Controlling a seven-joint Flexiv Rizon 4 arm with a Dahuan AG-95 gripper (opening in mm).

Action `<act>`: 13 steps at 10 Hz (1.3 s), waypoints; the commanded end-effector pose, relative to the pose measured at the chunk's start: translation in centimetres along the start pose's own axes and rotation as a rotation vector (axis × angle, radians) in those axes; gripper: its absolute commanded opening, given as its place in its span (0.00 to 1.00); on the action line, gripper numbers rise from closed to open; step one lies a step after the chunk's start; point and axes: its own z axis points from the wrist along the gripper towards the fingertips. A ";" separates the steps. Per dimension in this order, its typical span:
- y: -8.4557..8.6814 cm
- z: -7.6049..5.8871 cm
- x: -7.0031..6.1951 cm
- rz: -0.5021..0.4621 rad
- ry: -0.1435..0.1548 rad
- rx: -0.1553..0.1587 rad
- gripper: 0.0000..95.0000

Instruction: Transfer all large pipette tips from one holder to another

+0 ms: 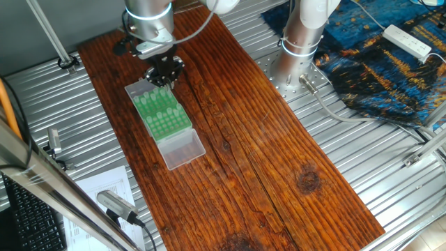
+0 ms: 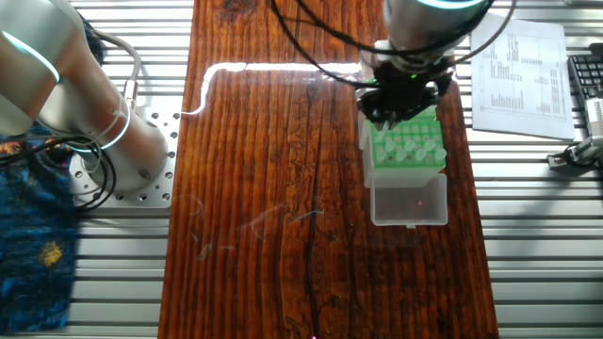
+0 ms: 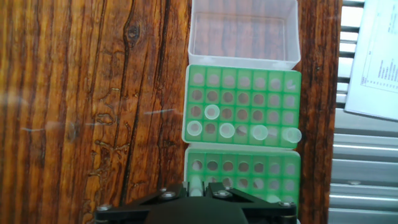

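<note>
Two green holders lie end to end on the wooden board. In the hand view, the far holder (image 3: pixel 244 106) carries several large pipette tips (image 3: pixel 227 130), most of them along its near row, with one (image 3: pixel 212 112) a row farther. The near holder (image 3: pixel 249 168) is partly hidden under my hand. My gripper (image 3: pixel 198 185) is above the near holder's left edge, shut on a whitish tip (image 3: pixel 196 181) held upright between the fingers. From the fixed views, the gripper (image 1: pixel 164 73) (image 2: pixel 400 99) hovers over the end of the green holders (image 1: pixel 162 111) (image 2: pixel 407 141).
A clear plastic lid (image 3: pixel 244 31) (image 1: pixel 182 148) (image 2: pixel 410 200) adjoins the far holder. A printed sheet (image 3: pixel 373 62) (image 2: pixel 518 66) lies off the board on the metal table. The arm's base (image 1: pixel 300 42) and a blue cloth (image 1: pixel 390 63) are on the other side.
</note>
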 end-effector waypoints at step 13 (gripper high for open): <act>0.7 -3.1 -0.3 -0.006 -0.007 -0.027 0.00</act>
